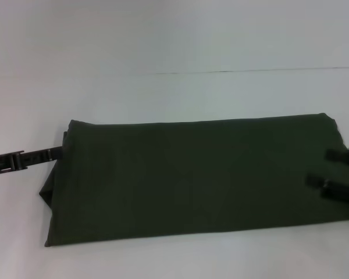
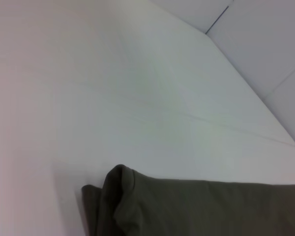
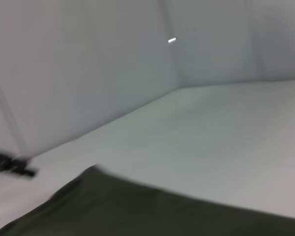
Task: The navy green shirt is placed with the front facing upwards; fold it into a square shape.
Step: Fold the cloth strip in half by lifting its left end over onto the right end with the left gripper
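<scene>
The navy green shirt (image 1: 198,177) lies on the white table as a long folded rectangle with only plain green cloth showing. My left gripper (image 1: 49,155) reaches in from the left, and its tip is raised above the shirt's left edge near the far corner. My right gripper (image 1: 331,170) is over the shirt's right end, open, with its two dark fingers (image 1: 339,154) apart above the cloth. The left wrist view shows a bunched, layered corner of the shirt (image 2: 137,206). In the right wrist view the shirt (image 3: 137,211) fills the bottom, and the left gripper (image 3: 12,164) shows far off.
A white table (image 1: 174,46) stretches all around the shirt, with a thin seam line (image 1: 250,71) across its far part. White walls (image 3: 88,73) rise behind it in the right wrist view.
</scene>
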You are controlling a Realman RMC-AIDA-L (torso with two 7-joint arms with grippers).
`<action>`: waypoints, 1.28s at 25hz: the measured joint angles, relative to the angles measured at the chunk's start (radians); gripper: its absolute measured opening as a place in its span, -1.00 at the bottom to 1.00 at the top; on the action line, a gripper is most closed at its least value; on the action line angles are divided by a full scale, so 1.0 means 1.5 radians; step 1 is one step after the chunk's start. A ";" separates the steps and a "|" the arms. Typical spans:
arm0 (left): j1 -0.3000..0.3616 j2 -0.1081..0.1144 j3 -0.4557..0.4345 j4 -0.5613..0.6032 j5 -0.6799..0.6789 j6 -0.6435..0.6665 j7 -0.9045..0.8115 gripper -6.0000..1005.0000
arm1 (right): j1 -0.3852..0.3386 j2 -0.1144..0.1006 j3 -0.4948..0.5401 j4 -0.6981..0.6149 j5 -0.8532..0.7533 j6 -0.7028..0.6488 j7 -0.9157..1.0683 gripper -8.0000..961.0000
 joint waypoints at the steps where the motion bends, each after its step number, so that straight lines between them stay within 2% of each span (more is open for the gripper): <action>1: -0.003 0.003 0.000 0.002 0.002 0.004 -0.009 0.58 | 0.002 -0.001 -0.021 -0.004 0.000 -0.005 0.000 0.96; 7: -0.014 0.012 0.010 0.026 0.018 0.026 -0.002 0.57 | 0.002 -0.001 -0.176 -0.063 0.000 -0.034 -0.003 0.97; 11: -0.017 0.012 0.016 0.040 0.035 0.030 -0.019 0.57 | 0.000 -0.001 -0.229 -0.102 -0.001 -0.085 -0.005 0.97; 17: -0.031 0.012 0.045 0.055 0.096 0.034 -0.115 0.57 | 0.001 0.003 -0.238 -0.137 -0.001 -0.123 0.003 0.97; 22: -0.028 0.002 0.049 0.053 0.097 0.006 -0.140 0.57 | 0.005 0.005 -0.235 -0.130 -0.001 -0.118 0.006 0.97; 32: -0.029 0.004 0.050 0.030 0.137 -0.054 -0.215 0.58 | 0.010 0.007 -0.240 -0.114 -0.001 -0.103 0.006 0.97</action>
